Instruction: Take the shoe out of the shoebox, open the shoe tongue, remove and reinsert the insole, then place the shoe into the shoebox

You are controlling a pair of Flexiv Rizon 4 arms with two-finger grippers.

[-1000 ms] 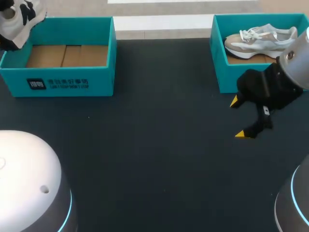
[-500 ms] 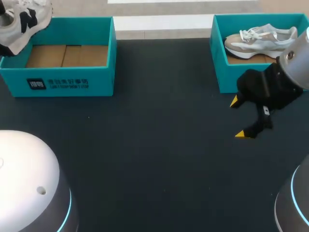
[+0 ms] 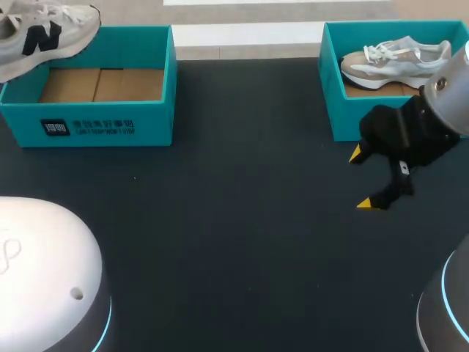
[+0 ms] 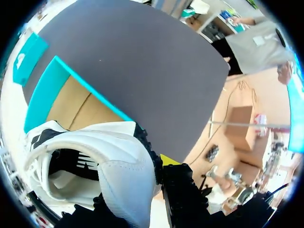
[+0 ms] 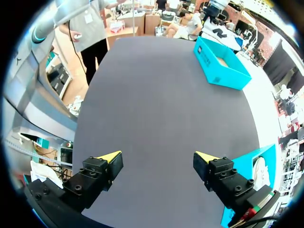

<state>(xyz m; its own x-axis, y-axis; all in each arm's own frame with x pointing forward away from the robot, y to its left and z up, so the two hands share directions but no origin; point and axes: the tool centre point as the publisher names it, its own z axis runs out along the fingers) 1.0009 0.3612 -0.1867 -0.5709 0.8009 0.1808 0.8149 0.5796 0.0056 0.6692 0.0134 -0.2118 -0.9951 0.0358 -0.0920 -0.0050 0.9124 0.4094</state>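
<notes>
Shoe (image 3: 44,37) is held above left shoebox (image 3: 95,121), pinched in left gripper (image 4: 135,183) (one fingertip hidden). Right gripper (image 3: 360,179) is spread wide over table (image 3: 234,242), beside right shoebox (image 3: 330,110).

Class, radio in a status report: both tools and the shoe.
Left tool shut on white shoe, above left shoebox. Right tool open over table. Second shoe in right shoebox.
</notes>
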